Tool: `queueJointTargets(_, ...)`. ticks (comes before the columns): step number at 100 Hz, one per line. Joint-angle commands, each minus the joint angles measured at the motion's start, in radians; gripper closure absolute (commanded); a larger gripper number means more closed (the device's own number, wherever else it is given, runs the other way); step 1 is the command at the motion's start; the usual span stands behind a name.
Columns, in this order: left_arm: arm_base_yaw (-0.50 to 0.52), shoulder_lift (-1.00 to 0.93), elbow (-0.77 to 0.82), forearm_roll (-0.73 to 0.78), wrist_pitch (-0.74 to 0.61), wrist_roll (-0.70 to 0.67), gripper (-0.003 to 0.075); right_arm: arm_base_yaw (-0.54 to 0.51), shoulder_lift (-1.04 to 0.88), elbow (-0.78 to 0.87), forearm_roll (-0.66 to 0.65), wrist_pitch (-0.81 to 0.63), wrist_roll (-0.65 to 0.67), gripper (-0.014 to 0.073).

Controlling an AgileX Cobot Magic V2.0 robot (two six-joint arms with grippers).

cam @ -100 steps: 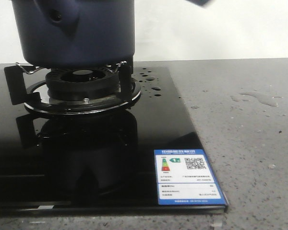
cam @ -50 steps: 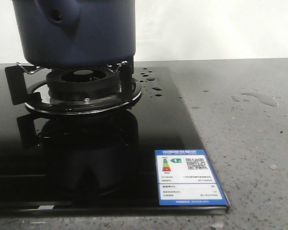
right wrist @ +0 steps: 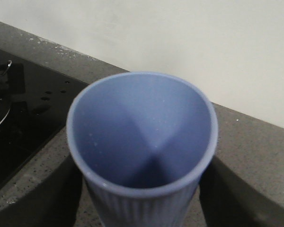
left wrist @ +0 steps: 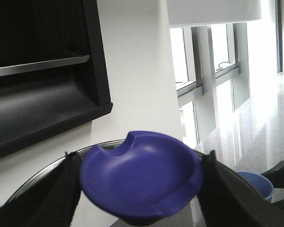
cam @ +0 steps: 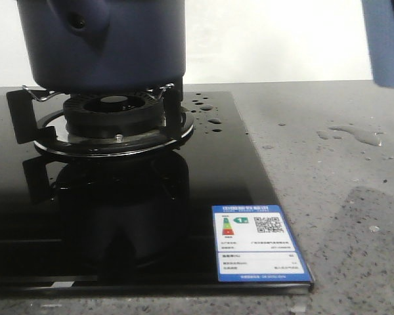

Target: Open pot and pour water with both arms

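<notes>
The dark navy pot [cam: 105,39] stands on the gas burner [cam: 111,118]; its stubby tube [cam: 79,23] faces me and its top is out of the front view. My left gripper [left wrist: 142,189] is shut on a blue lid knob [left wrist: 142,172], held up in the air, with the lid's metal rim [left wrist: 42,176] behind it. My right gripper [right wrist: 142,198] is shut on a light blue ribbed cup [right wrist: 142,137], upright above the counter right of the stove; its inside looks empty. The cup shows blurred at the front view's top right [cam: 386,39]. Water drops [cam: 207,108] lie on the stove glass, and a thin puddle [cam: 354,134] on the counter.
The black glass stove top [cam: 203,170] carries a blue energy label [cam: 256,243] at its front right corner. The grey speckled counter [cam: 335,197] runs to the right, with a white wall behind. The cup's shadow [cam: 374,249] falls on the counter at the front right.
The light blue cup has come into the front view at the top right and its shadow now lies on the counter. A blue object at the top edge has left the view. The pot has not moved.
</notes>
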Motion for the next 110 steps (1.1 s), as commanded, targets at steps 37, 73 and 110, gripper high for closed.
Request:
queueJointTargets(37,0.001,-0.021,-0.038,-0.090,-0.001,-0.010,0.0438,-0.005,0.159,0.017,0.119,-0.248,0.033,0.0241)
queueJointTargets(73,0.001,-0.021,-0.009,-0.090,-0.001,-0.010,0.0438,-0.005,0.129,0.017,0.125,-0.263,0.033,-0.0053)
queueJointTargets(110,-0.001,0.006,0.058,-0.090,-0.001,-0.010,0.0438,-0.005,-0.088,0.017,0.119,-0.237,0.033,-0.0050)
